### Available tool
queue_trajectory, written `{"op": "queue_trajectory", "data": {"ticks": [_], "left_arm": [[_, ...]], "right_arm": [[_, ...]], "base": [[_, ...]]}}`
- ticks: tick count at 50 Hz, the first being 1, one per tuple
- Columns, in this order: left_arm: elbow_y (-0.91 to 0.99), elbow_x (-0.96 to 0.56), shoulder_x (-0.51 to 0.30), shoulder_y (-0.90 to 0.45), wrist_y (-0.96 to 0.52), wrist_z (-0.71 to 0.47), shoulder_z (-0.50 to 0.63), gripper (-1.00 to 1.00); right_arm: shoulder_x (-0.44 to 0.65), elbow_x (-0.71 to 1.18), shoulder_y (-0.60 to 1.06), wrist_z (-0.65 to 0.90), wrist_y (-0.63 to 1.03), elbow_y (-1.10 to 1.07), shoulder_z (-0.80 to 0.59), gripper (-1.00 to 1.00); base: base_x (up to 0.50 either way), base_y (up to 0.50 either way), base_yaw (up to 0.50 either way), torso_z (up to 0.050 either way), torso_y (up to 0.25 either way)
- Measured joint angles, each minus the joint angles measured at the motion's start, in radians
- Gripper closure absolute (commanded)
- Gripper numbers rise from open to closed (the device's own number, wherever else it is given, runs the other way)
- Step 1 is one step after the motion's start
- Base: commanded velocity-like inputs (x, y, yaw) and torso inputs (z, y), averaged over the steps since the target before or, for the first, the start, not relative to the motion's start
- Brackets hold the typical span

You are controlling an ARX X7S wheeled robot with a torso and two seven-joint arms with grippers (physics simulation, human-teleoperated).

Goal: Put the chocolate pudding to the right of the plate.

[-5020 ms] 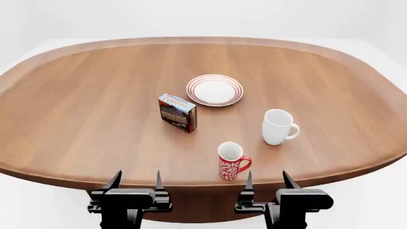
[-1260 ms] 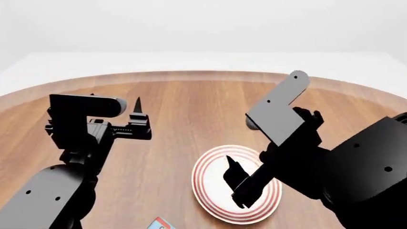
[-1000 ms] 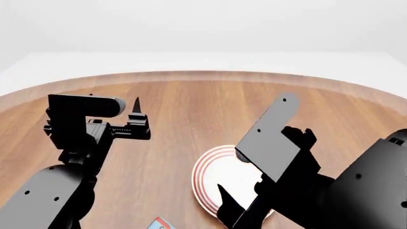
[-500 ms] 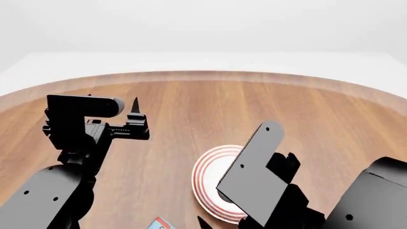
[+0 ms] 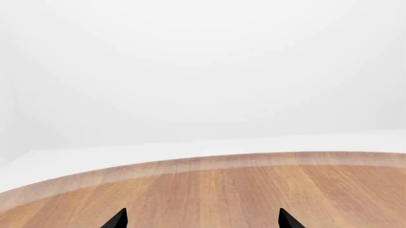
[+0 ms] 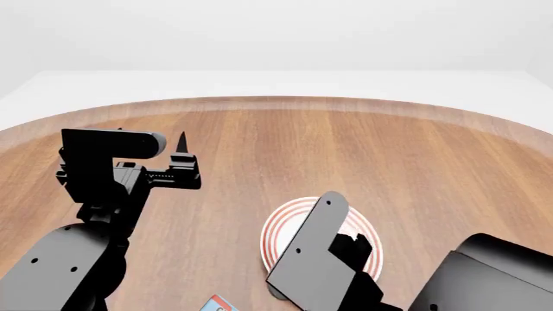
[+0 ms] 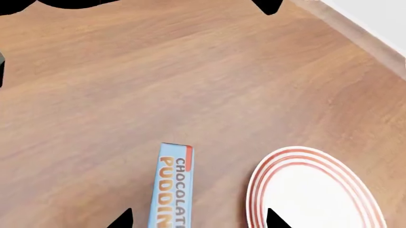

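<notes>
The chocolate pudding (image 7: 171, 190) stands on the wooden table, light-blue top face up with orange lettering. In the head view only its corner (image 6: 217, 303) shows at the bottom edge. Right of it lies the plate (image 7: 317, 197), white with red rings, partly hidden behind my right arm (image 6: 315, 259) in the head view, where its rim (image 6: 274, 227) shows. My right gripper (image 7: 198, 221) is open above the table, one tip left of the carton, the other over the plate's edge. My left gripper (image 5: 201, 221) is open and empty, held high at the left (image 6: 151, 137).
The curved far rim of the table (image 6: 285, 102) runs across the back, with white floor beyond it. My right arm's flat black link covers the plate's near side. The bulky left arm (image 6: 78, 259) fills the lower left corner.
My right arm has swung down and toward the near side, now lying low across the plate. The left arm has barely shifted. The head view sits closer to the table than five seconds ago.
</notes>
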Motion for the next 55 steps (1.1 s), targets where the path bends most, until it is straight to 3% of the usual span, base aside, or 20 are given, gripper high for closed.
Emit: {"op": "queue_trajectory", "data": {"ticks": [21, 35, 55], "left_arm": [[-0.003, -0.01, -0.005, -0.001, 0.004, -0.006, -0.001, -1.0], [-0.003, -0.017, -0.008, 0.002, 0.006, -0.011, -0.002, -1.0], [-0.01, -0.024, -0.012, 0.007, 0.017, -0.015, 0.0, -1.0]], "right_arm": [[-0.033, -0.185, -0.184, -0.148, 0.068, 0.026, 0.006, -1.0], [-0.044, -0.242, -0.2, -0.228, 0.088, 0.112, 0.01, -1.0], [-0.074, -0.478, -0.284, -0.465, 0.148, 0.258, 0.009, -1.0]], "base": [[0.0, 0.0, 0.0, 0.0, 0.0], [0.0, 0.0, 0.0, 0.0, 0.0], [0.0, 0.0, 0.0, 0.0, 0.0]]}}
